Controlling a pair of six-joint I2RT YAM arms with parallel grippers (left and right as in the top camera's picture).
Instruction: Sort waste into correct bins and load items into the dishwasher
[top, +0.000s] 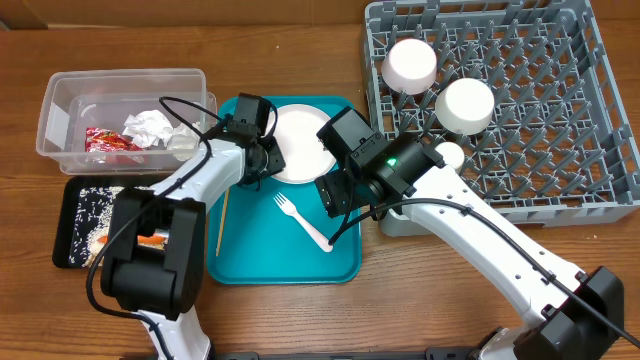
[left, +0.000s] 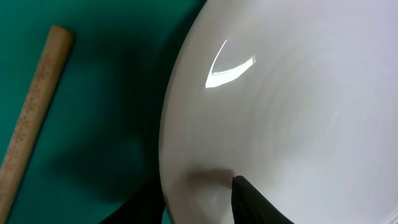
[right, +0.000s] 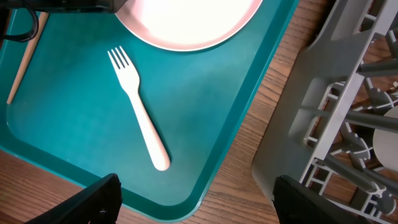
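Note:
A white plate (top: 295, 145) lies at the back of the teal tray (top: 250, 255). My left gripper (top: 265, 158) is at the plate's left rim. In the left wrist view its fingers (left: 198, 202) are part open around the plate's (left: 280, 93) rim, one finger on top and one outside the edge. A white fork (top: 303, 222) lies on the tray in front of the plate. My right gripper (top: 345, 200) hovers open and empty over the tray's right part. In the right wrist view the fork (right: 138, 106) lies ahead of and left of its fingers (right: 196, 199).
A wooden chopstick (top: 222, 220) lies along the tray's left side. The grey dish rack (top: 540, 110) at the right holds three upturned white cups (top: 411, 63). A clear bin (top: 60, 100) with wrappers and a black food tray (top: 75, 215) stand at the left.

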